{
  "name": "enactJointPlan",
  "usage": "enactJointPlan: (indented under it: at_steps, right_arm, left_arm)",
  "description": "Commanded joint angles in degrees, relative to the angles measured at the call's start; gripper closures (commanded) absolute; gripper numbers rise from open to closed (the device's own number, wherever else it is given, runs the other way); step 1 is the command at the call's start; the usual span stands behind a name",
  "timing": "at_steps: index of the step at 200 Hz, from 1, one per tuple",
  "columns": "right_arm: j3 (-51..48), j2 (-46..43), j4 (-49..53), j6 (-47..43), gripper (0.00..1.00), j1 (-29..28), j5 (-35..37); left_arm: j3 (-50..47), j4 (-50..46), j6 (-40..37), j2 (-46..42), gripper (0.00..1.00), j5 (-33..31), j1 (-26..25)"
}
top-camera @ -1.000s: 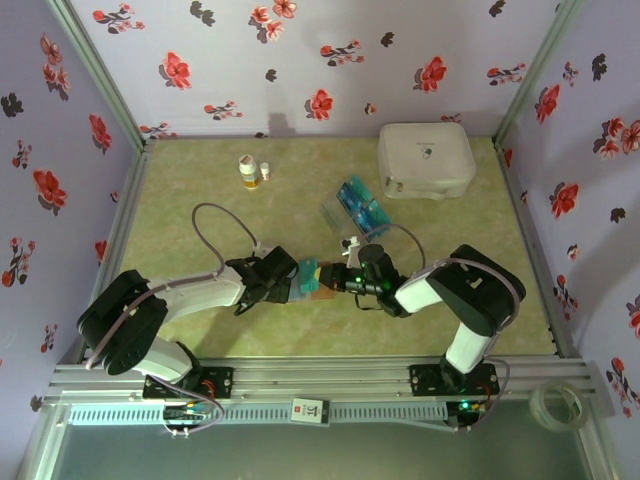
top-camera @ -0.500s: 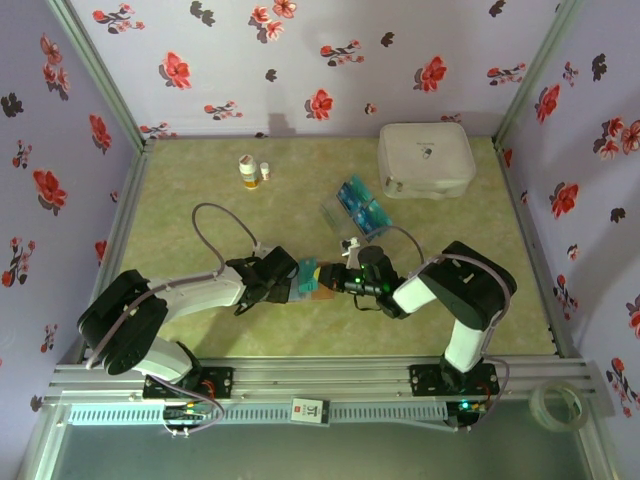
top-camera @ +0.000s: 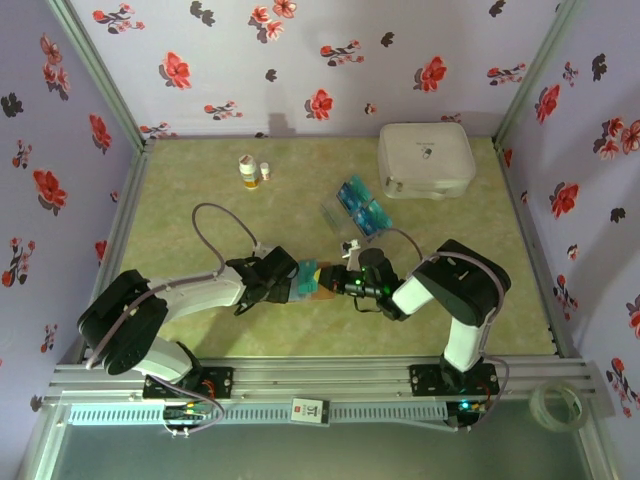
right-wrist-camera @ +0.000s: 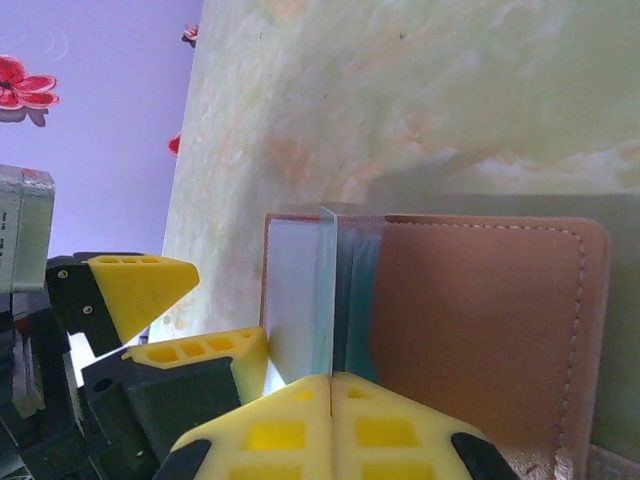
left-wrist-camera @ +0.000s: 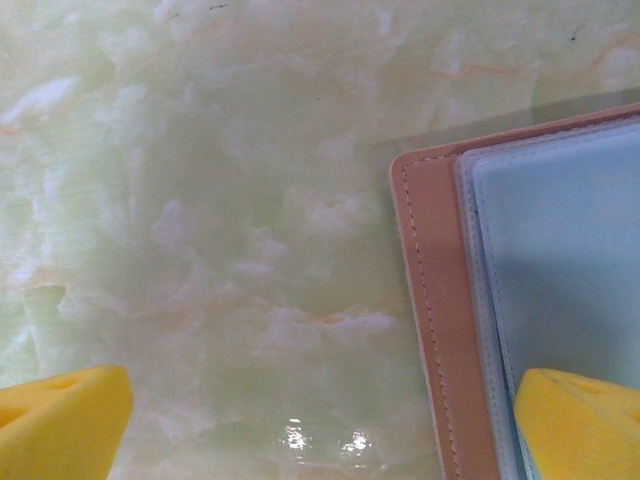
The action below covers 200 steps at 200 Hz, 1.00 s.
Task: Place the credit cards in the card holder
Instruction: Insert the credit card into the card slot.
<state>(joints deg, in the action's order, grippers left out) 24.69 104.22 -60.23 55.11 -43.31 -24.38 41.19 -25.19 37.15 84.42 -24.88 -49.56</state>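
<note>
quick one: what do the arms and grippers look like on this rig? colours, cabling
Both arms are white links with bulky black joints: left arm, right arm. A thin grey cable loops off each. The left gripper and right gripper have black bodies and yellow wedge-shaped fingers with rectangular cutouts.

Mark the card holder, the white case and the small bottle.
card holder [right-wrist-camera: 470, 330]: right wrist view, brown cover.
white case [top-camera: 425, 158]: top external view, lid middle.
small bottle [top-camera: 247, 170]: top external view, its body.
</note>
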Motion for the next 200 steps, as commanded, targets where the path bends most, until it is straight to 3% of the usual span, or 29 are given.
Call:
enactJointPlan:
  at_steps: [1, 200]
  right_arm:
    - [-0.93, 1.43, -2.21, 0.97, 1.00, -0.81, -1.01]
    - [-2.96, 3.90, -4.73, 1.50, 1.00, -0.99, -1.36]
  left_arm:
    - [-1.18, -1.00, 0.58, 1.71, 0.00, -1.22, -0.27]
    - [-1.20, -0.84, 0.56, 1.96, 0.00, -1.13, -0.34]
